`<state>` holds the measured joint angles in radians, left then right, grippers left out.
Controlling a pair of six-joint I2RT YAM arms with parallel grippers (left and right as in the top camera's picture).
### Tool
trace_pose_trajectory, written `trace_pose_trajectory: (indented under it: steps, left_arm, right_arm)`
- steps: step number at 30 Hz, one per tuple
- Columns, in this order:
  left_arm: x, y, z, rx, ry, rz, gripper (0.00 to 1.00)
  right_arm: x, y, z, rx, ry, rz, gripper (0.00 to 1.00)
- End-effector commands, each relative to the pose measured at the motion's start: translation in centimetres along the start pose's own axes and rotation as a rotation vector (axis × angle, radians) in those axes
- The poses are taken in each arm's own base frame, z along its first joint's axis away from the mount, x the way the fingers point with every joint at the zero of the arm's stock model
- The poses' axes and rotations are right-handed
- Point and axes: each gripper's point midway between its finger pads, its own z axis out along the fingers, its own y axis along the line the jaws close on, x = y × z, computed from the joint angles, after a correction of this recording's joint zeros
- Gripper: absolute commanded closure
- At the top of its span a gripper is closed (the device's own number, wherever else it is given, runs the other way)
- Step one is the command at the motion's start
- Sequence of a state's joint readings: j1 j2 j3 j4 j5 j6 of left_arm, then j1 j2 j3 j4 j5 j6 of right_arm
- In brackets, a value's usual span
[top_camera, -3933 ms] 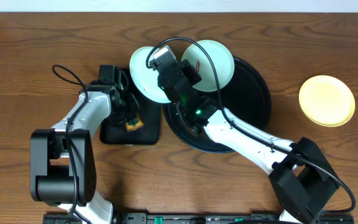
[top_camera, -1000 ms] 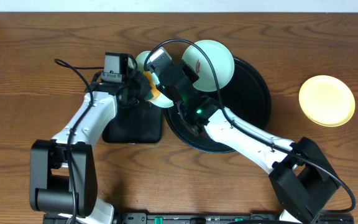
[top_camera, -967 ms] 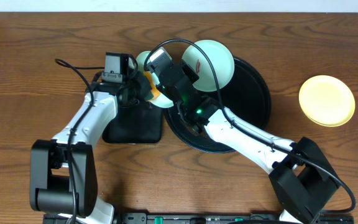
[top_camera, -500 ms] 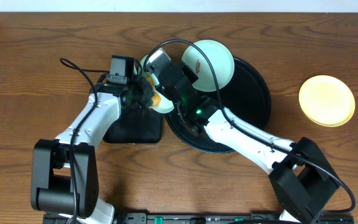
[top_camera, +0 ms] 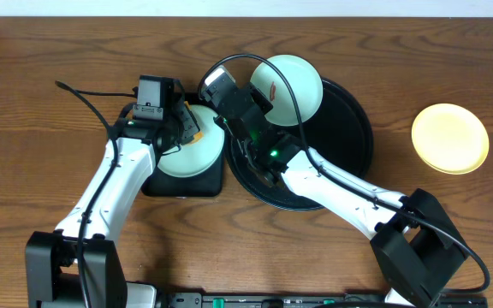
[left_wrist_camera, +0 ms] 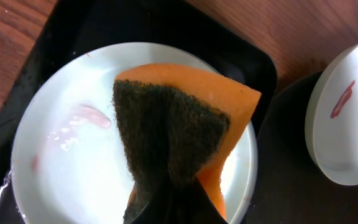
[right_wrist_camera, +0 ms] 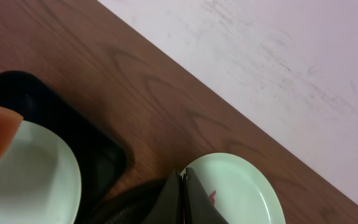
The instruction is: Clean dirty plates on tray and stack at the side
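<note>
Left wrist view: the left gripper [left_wrist_camera: 173, 208], clamped on a sponge [left_wrist_camera: 179, 118], hangs over a smeared plate [left_wrist_camera: 61, 168].

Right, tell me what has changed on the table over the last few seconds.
The left gripper, shut on the sponge, rose from the rectangular tray to the mint plate beside the round tray, then came back. That plate moved with it and now lies flat on the rectangular tray, sponge over it. Unchanged: the right gripper, shut and empty, the smeared plate and the yellow plate.
</note>
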<state>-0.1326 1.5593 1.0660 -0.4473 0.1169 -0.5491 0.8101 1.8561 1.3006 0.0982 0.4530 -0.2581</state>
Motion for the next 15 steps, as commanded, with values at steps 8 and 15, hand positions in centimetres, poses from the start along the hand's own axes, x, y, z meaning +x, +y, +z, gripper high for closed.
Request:
trace_pose_trajectory:
  steps: [8,15]
  left_arm:
    - [-0.1,0.2,-0.4,0.0,-0.003,0.01,0.92]
    - [-0.4,2.2,-0.8,-0.039,0.013,0.081,0.93]
  right_arm:
    - [3.7,2.0,-0.3,-0.15,0.159,0.175,0.83]
    - [5.0,3.5,-0.8,-0.56,0.252,0.518,0.65]
